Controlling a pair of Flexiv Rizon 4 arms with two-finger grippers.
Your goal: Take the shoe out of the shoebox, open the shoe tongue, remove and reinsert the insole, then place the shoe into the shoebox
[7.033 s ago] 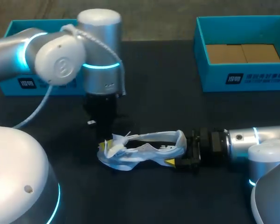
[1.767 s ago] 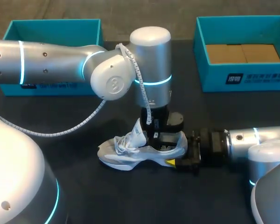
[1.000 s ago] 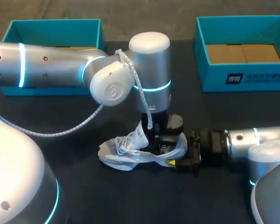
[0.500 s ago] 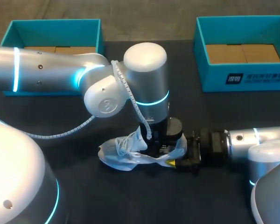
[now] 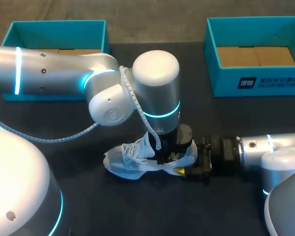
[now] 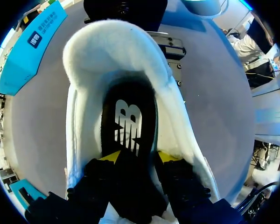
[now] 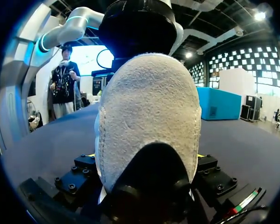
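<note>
One white shoe (image 5: 125,160) stands upright on the black surface (image 5: 137,211), out of both boxes, toe toward the left arm's side and heel toward the right arm.

Two teal shoeboxes stand open at the far edge. One (image 5: 56,29) is behind the left arm. The other (image 5: 255,83) is at the far right, with brown cardboard showing inside.

Of the two arms, the left one comes down from above, and its tool (image 5: 168,150) is sunk into the shoe's opening. In the left wrist view this tool (image 6: 139,156) sits inside the white padded collar of the shoe (image 6: 116,60), directly over the single black insole (image 6: 128,121), which lies flat along the bottom. Whether it grips the insole cannot be told.

The right tool (image 5: 189,169) lies low along the surface and is clamped on the heel. In the right wrist view the heel of the shoe (image 7: 149,107) stands upright between the two sides of that tool (image 7: 147,158).
</note>
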